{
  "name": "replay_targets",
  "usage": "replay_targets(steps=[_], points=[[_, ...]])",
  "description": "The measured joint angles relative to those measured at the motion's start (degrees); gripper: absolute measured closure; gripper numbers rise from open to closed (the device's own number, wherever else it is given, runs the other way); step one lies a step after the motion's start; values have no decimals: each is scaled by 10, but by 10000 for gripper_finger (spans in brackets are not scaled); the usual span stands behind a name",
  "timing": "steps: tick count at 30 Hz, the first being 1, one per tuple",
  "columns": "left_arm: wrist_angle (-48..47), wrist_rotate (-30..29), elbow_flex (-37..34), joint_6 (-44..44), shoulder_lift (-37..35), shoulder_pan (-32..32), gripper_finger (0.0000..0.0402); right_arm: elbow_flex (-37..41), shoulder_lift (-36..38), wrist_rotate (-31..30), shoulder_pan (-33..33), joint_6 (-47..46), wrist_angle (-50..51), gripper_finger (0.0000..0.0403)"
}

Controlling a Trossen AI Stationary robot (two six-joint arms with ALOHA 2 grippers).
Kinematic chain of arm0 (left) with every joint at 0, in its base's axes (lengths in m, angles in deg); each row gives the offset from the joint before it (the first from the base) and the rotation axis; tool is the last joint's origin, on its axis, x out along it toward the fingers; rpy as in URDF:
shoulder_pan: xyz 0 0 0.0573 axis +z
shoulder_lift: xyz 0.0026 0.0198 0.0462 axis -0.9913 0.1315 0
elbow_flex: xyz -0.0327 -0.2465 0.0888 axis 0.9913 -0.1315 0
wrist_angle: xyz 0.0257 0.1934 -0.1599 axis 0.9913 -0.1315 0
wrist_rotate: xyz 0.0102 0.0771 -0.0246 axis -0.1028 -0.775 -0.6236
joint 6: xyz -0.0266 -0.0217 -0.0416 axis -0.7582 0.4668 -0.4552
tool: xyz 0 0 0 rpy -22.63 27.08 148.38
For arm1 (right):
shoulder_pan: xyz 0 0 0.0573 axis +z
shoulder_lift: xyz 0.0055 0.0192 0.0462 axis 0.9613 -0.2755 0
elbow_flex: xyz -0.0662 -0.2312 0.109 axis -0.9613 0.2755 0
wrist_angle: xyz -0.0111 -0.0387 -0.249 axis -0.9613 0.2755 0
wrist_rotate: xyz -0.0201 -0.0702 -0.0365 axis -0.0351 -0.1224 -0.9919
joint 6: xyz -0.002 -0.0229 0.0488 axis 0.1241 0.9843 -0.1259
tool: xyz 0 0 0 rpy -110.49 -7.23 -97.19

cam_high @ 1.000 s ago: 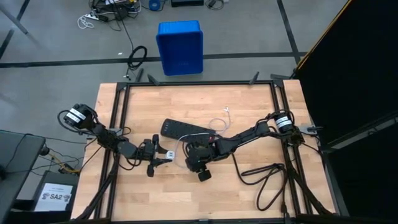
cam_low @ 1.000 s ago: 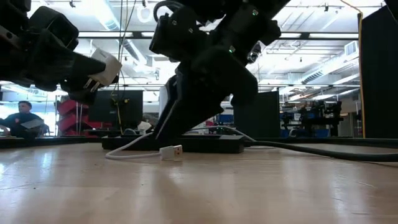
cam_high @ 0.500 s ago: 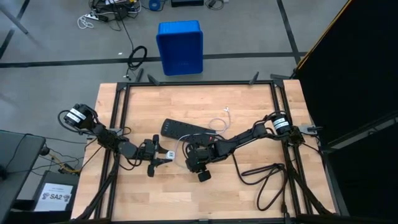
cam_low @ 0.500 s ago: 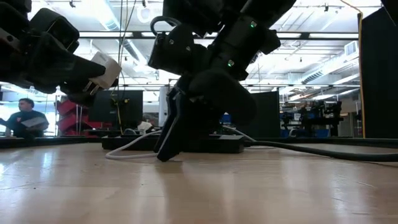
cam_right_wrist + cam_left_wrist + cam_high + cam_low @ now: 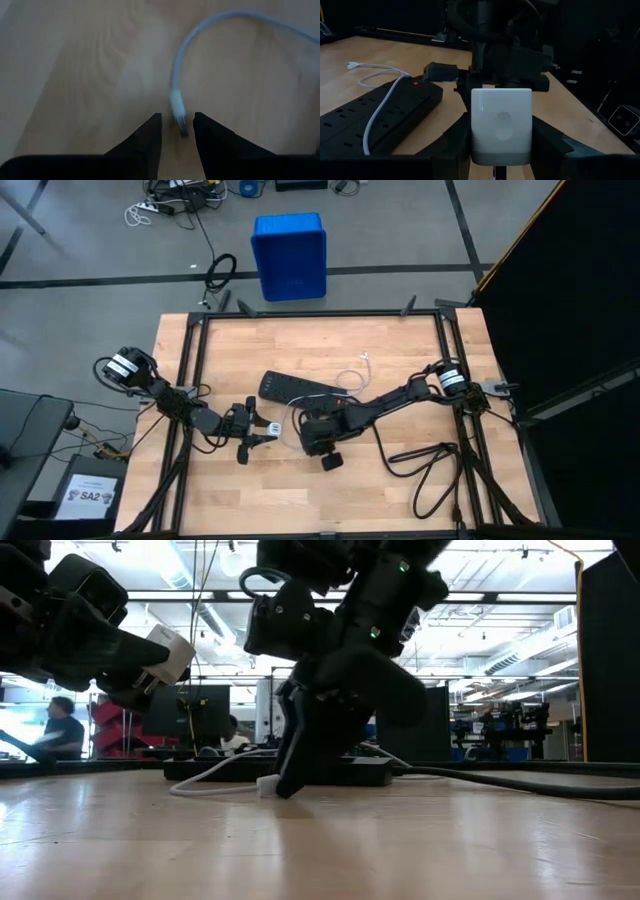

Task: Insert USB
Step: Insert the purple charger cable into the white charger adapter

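From above, the right gripper point(image 5: 305, 428) reaches down at centre frame beside the black power strip point(image 5: 300, 389), where the white USB cable point(image 5: 348, 378) curls; the left gripper point(image 5: 262, 428) sits just left, clenched on a white charger block point(image 5: 274, 427). At table level, the right gripper's fingertips touch the wood over the cable's plug point(image 5: 267, 783). The right wrist view shows the plug point(image 5: 181, 122) between narrowly parted fingers point(image 5: 150, 136), not yet pinched.

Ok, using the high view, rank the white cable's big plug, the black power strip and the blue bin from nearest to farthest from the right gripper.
From the right gripper:
1. USB cable's big plug: at the fingertips, on the wood toward the left arm.
2. Black power strip: on the table, just beyond the gripper toward the far edge.
3. Blue bin: on the floor past the table's far edge.
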Motion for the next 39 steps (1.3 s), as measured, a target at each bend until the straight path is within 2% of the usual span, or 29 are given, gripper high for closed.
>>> replay_targets(steps=[4,10,27,34,39], points=[[0,0,0,0,0,0,275,-55,-3,-17,0,14,66,307],[0,0,0,0,0,0,275,-93,-2,-20,0,25,85,308],[-31,-26,0,-15,0,0,275,-95,-3,-42,12,32,79,298],[-30,-26,0,-19,0,1,275,-142,-71,-18,12,42,121,299],[-30,-26,0,-24,0,1,275,-181,-92,-12,7,44,155,299]])
